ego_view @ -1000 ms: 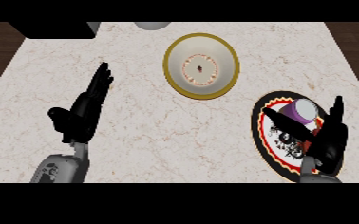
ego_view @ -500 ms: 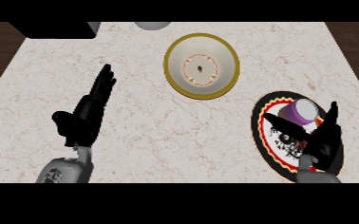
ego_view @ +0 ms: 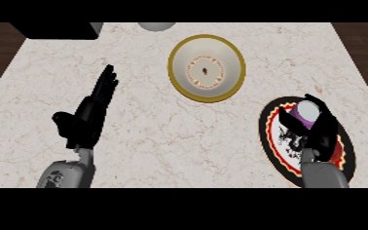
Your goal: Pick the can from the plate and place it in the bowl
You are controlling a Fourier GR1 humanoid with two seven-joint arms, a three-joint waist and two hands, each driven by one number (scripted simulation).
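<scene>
Fingers of my right hand (ego_view: 321,131) now curl round the can (ego_view: 307,111), having slid in from its right; it still stands on the plate (ego_view: 279,146), well apart from the bowl (ego_view: 207,68), so lifting comes next; left hand (ego_view: 86,114) rests open.

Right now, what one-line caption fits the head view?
Right hand at the can on the plate; bowl beyond it, left hand resting open at the left.
</scene>
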